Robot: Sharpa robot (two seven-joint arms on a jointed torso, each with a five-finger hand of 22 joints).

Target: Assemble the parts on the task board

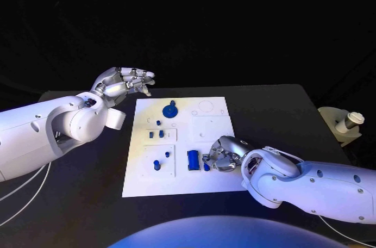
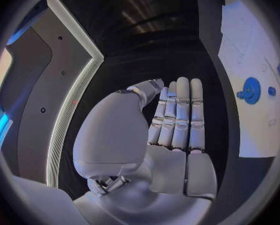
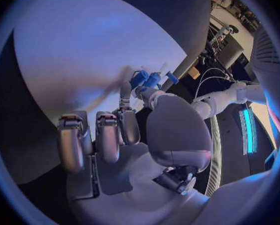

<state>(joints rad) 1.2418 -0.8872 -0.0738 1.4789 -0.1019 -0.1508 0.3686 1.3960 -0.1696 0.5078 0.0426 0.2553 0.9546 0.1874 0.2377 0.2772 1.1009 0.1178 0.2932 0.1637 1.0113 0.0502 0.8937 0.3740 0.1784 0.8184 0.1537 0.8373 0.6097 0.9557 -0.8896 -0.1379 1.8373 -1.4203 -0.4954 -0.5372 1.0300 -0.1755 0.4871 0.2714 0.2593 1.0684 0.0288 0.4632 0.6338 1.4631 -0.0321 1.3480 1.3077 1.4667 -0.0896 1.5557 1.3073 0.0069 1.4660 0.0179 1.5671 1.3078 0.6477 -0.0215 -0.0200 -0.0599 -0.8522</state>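
Right hand (image 1: pixel 223 154) is raised over the near part of the task board (image 1: pixel 211 183), fingers curled down above the parts. In the right wrist view its fingertips (image 3: pixel 129 116) are above small blue pieces (image 3: pixel 146 79), but whether one is actually pinched cannot be told. Left hand (image 1: pixel 125 82) hangs off the board's far corner, holding nothing, fingers loosely bent; the left wrist view shows them lying straight and side by side.

Board: flat, rigid white plate on the black table (image 1: pixel 274 104); judged light enough to slide if pushed sideways, so any force should go straight down.

Round blue disc (image 1: pixel 170 109), largest part, lies on the board nearest the left hand; judged hard plastic, light, best taken by its rim or raised hub.

Blue block (image 1: pixel 193 159) lies below and beside the right hand's fingers; judged stiff and smooth, to be pinched across its long flat sides.

Small pegs (image 1: pixel 157 134), between the two hands, are judged slippery and easily tipped; a fingertip pinch near the top suits them.
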